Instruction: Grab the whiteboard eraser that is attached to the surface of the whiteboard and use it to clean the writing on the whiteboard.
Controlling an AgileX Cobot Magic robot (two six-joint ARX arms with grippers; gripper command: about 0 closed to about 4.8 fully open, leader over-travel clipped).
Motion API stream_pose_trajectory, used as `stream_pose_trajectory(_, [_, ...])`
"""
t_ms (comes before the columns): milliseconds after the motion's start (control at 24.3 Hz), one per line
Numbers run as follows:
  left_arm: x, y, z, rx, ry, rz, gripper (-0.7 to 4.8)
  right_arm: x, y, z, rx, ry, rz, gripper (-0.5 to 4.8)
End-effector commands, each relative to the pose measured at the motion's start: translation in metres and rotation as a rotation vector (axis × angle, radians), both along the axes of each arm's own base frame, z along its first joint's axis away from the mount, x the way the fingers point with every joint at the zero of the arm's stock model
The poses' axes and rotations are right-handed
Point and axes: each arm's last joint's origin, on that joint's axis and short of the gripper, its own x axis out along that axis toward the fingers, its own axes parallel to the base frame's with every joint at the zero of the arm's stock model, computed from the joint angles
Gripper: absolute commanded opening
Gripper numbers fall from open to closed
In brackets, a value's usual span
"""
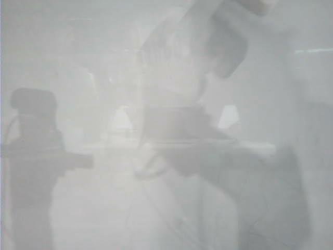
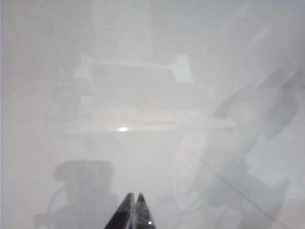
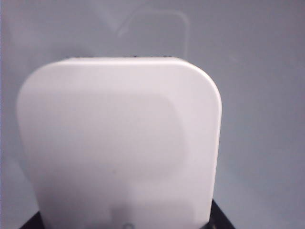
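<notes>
The white whiteboard eraser (image 3: 119, 143), with rounded corners, fills most of the right wrist view. A thin black felt edge (image 3: 119, 57) runs along its far side. My right gripper (image 3: 124, 223) is shut on it, with dark fingers (image 3: 220, 218) showing at its near corners. The eraser hangs just off the glossy whiteboard (image 3: 257, 71), which shows its faint reflection. My left gripper (image 2: 134, 198) is shut and empty, its tips together over the whiteboard (image 2: 152, 62). I cannot make out the writing in any view. The exterior view shows only the whiteboard (image 1: 67, 47) with hazy shapes.
Grey reflections and shadows of the arms spread across the board in the exterior and left wrist views. A thin dark line (image 2: 238, 193) crosses the board in the left wrist view; I cannot tell whether it is a mark or a reflection.
</notes>
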Motion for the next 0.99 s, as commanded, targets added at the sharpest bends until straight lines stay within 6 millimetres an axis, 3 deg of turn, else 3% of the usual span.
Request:
stream_pose_trajectory(41, [0.0,0.0,0.002,0.017,-0.025,0.004,-0.06,-0.024,-0.049,0.02,0.412,-0.064,0.033,1.8])
stream_pose_trajectory(82, [0.0,0.0,0.002,0.017,-0.025,0.003,-0.06,-0.029,-0.061,0.018,0.467,-0.088,0.012,1.79])
stream_pose_trajectory(165, [-0.001,0.0,0.002,0.017,-0.027,0.003,-0.06,-0.034,-0.091,-0.008,0.496,-0.111,0.005,1.79])
stream_pose_trajectory(453, [-0.001,0.0,0.003,0.014,-0.034,-0.001,-0.06,-0.016,-0.124,-0.061,0.631,-0.225,0.019,1.78])
stream_pose_trajectory(742, [-0.001,0.0,0.003,0.014,-0.039,-0.002,-0.06,0.018,-0.143,-0.082,0.695,-0.203,0.015,1.79])
stream_pose_trajectory(866, [-0.001,0.0,0.004,0.014,-0.043,-0.001,-0.06,0.045,-0.143,-0.092,0.697,-0.212,0.033,1.79])
stream_pose_trajectory(989, [-0.001,0.0,0.003,0.015,-0.04,-0.001,-0.06,0.059,-0.141,-0.102,0.698,-0.212,0.041,1.79])
